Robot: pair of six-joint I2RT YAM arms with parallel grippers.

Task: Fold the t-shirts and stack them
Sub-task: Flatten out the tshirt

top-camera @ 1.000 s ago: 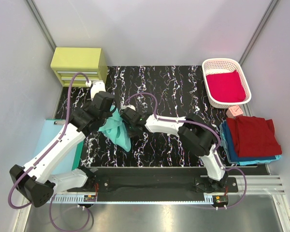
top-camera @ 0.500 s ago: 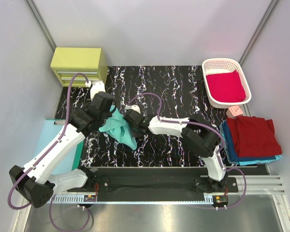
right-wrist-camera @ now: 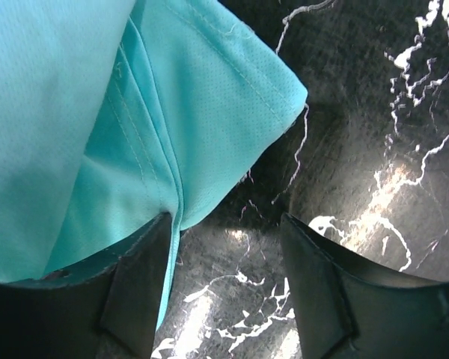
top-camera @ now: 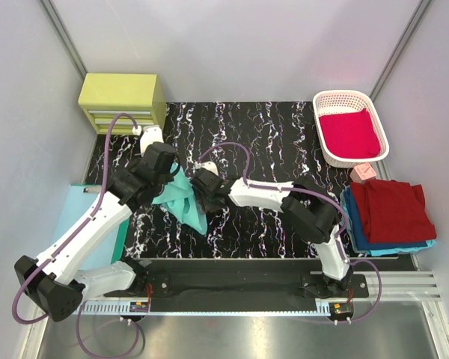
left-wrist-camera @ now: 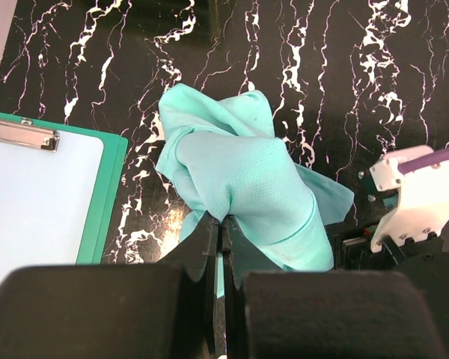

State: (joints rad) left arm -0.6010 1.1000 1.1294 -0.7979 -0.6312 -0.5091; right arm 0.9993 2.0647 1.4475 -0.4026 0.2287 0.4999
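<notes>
Left pincer (left-wrist-camera: 221, 224): shut tight on the mint-teal t-shirt (top-camera: 181, 200)
Right pincer (right-wrist-camera: 226, 239): wide open, one finger (right-wrist-camera: 135, 292) at the cloth's edge, maybe touching
Mint-teal t-shirt: bunched up between the two arms, over the black bench (top-camera: 269, 142), near the clipboard (left-wrist-camera: 37, 202)
Dark red t-shirt (top-camera: 389, 209): on the blue one (top-camera: 353, 221), far right

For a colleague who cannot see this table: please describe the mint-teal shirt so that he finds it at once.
Start at the black marbled table and look just left of its middle. There the mint-teal shirt is bunched up, pinched in the left gripper. It alone is teal and crumpled; the dark red shirt and blue shirt lie flat at the right edge.
</notes>
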